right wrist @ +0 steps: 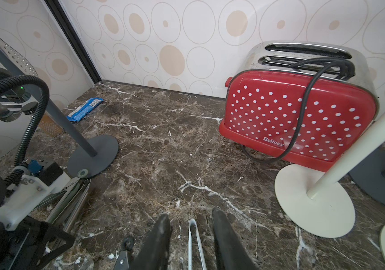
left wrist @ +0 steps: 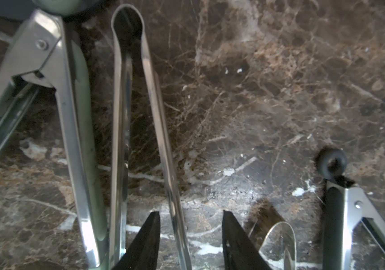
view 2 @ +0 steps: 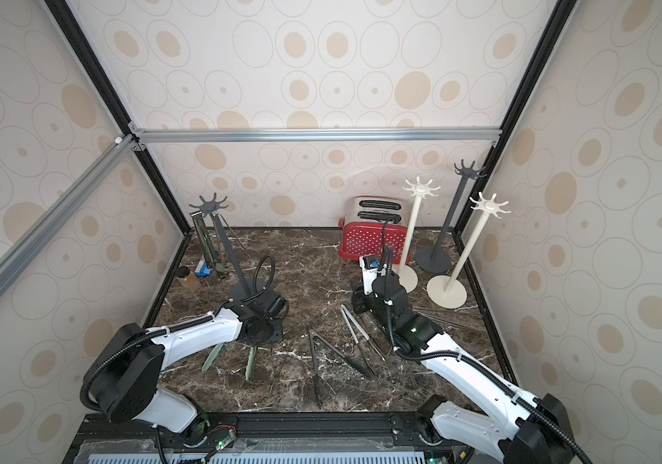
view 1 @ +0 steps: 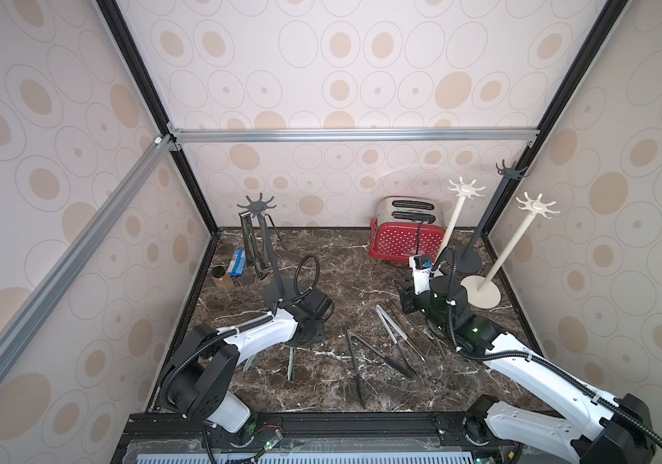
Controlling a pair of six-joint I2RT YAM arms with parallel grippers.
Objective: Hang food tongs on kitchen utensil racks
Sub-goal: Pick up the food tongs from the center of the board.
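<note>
Seeing my left hand (left wrist: 190, 212) released, astride one arm of the slim steel tongs (left wrist: 119, 105), I should recentre over both before squeezing.

Both top views are looking steeply down from high above the six o'clock edge of the table (view 1: 361, 281), facing twelve o'clock and taking in the whole scene from afar. The left wrist camera is hovering very close over the marble, facing down past the left gripper (left wrist: 191, 212). The right wrist camera is riding low behind the right gripper (right wrist: 191, 212), looking toward twelve o'clock at the toaster (right wrist: 299, 112), which both top views are also showing.
</note>
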